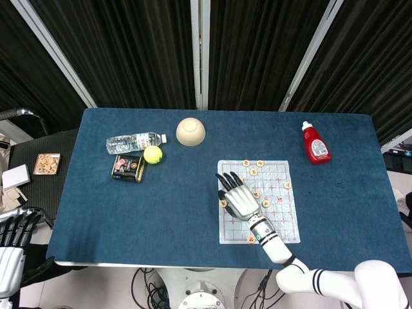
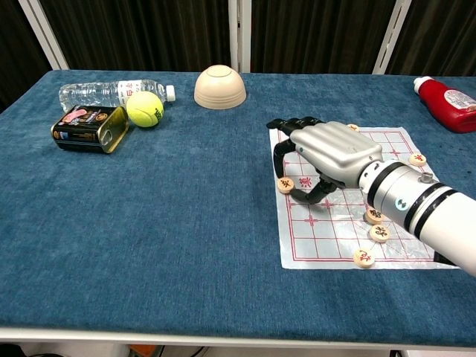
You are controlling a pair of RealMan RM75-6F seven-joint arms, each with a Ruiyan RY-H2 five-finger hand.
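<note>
A: The small round wooden chess piece sits at the left edge of the printed paper chessboard sheet. The right hand is arched over it, fingertips curled down. I can't tell if it's pinched.

B: The head view shows the left hand off the near left corner, fingers apart, holding nothing. The chest view misses that.

A: There's open blue felt table left of the sheet. Tin can, tennis ball and dark curtains lie further back.
</note>
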